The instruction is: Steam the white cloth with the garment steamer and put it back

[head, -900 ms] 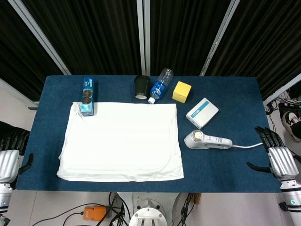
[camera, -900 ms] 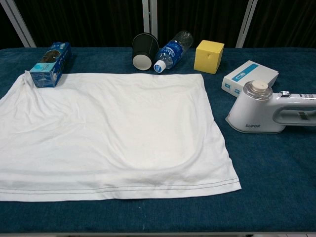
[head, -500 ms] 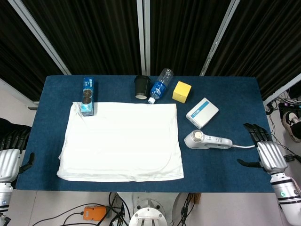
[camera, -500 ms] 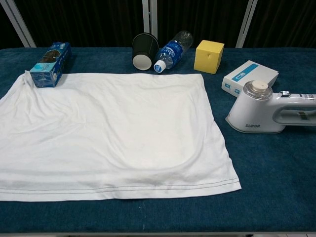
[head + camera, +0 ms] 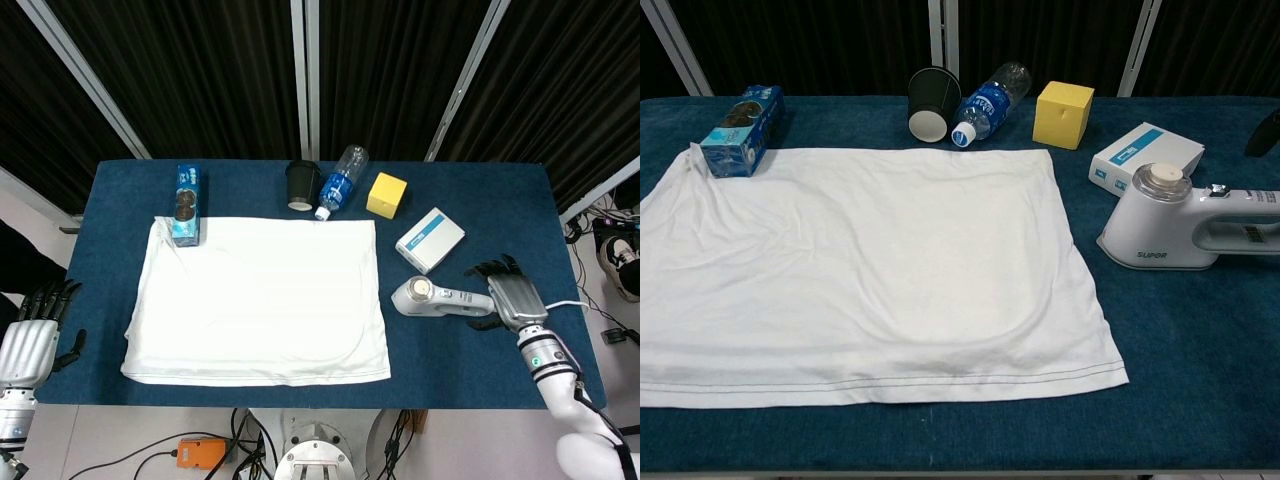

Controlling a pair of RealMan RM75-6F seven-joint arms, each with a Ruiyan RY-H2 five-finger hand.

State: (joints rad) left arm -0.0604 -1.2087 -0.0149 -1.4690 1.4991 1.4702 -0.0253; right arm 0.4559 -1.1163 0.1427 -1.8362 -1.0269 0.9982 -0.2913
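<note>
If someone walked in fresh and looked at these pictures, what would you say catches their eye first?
First the large white cloth, spread flat over the left and middle of the blue table. Next the white garment steamer standing on its base to the cloth's right, with the right robot hand at the end of its handle. Along the far edge, a yellow cube stands out beside a fallen water bottle.

Silver-backed hands, black fingers; white forearm.

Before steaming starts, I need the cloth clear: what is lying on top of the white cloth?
Only the blue cookie box overlaps the white cloth's far left corner. Cup and bottle lie just beyond its far edge. Whatever is beneath the cloth is covered.
</note>
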